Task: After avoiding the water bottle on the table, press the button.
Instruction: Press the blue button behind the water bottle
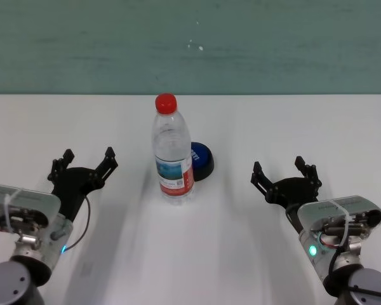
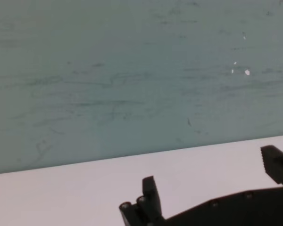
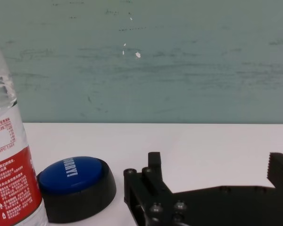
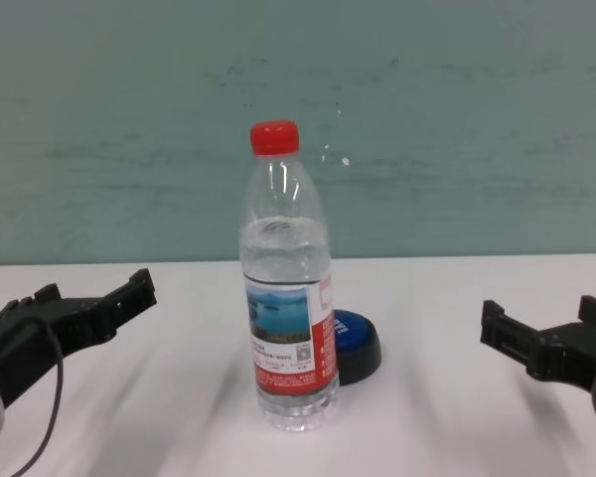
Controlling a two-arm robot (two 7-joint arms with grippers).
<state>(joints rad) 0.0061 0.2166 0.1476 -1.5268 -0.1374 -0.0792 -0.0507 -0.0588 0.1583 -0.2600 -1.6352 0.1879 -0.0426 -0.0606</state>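
Observation:
The water bottle (image 1: 173, 152) stands upright at the middle of the white table (image 1: 305, 121); it also shows in the chest view (image 4: 287, 288) and the right wrist view (image 3: 9, 179). The blue button (image 1: 200, 161) sits just behind and to the right of it, partly hidden by the bottle; it shows in the chest view (image 4: 359, 346) and the right wrist view (image 3: 75, 186). My left gripper (image 1: 87, 161) is open and empty, left of the bottle. My right gripper (image 1: 284, 170) is open and empty, right of the button.
A teal wall (image 1: 190, 44) runs behind the table's far edge. The left wrist view shows only bare table (image 2: 85, 188) and wall beyond its fingers (image 2: 151, 197).

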